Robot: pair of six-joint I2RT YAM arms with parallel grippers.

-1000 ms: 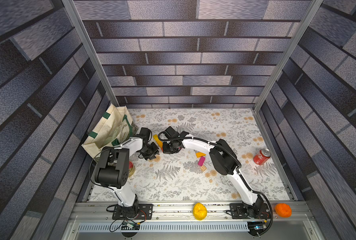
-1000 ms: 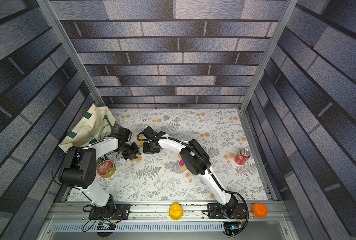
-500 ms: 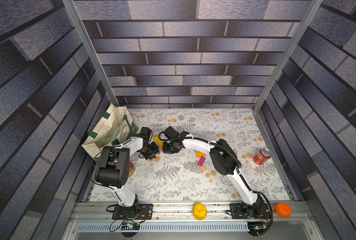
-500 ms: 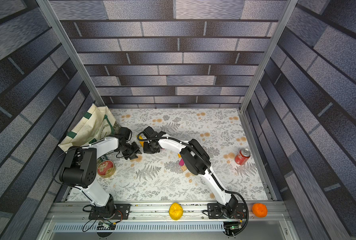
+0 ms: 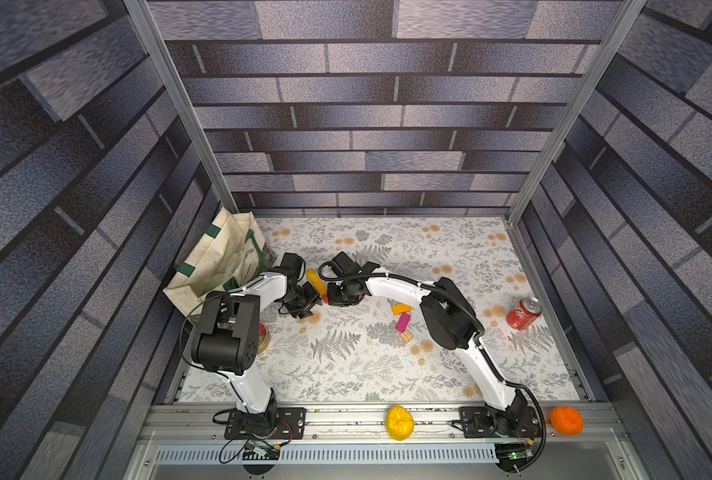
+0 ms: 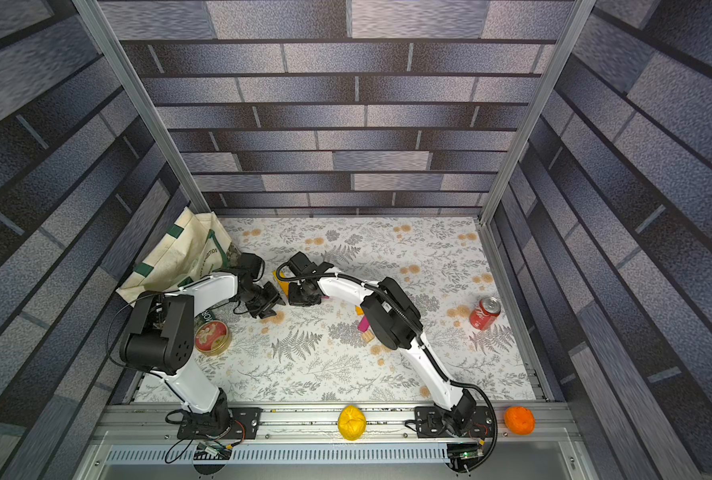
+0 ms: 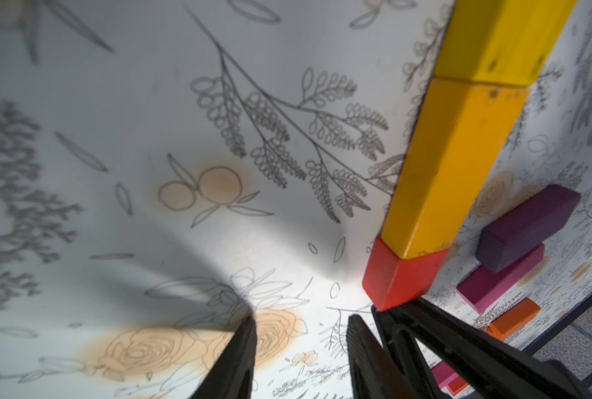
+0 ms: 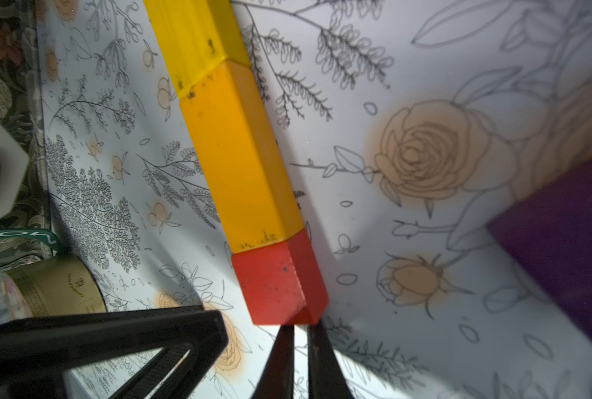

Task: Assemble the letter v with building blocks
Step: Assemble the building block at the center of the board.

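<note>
The floral worktop (image 5: 346, 374) carries a bag (image 5: 217, 266) at its upper-left corner, a tin (image 6: 211, 337) below it, a yellow-orange-red block row (image 5: 313, 277) and loose blocks (image 5: 402, 322) near centre, and a can (image 5: 523, 313) at right.

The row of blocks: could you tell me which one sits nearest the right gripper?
The red block, the end one at the right gripper; the orange block and yellow block lie beyond.

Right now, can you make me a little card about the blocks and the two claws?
row: yellow block, amber block, red block, end to end in one line
left gripper: open, empty, near the red block
right gripper: shut, tips at the red block's end
loose: purple block, magenta block, cube
done: no, only one straight row shows
</note>
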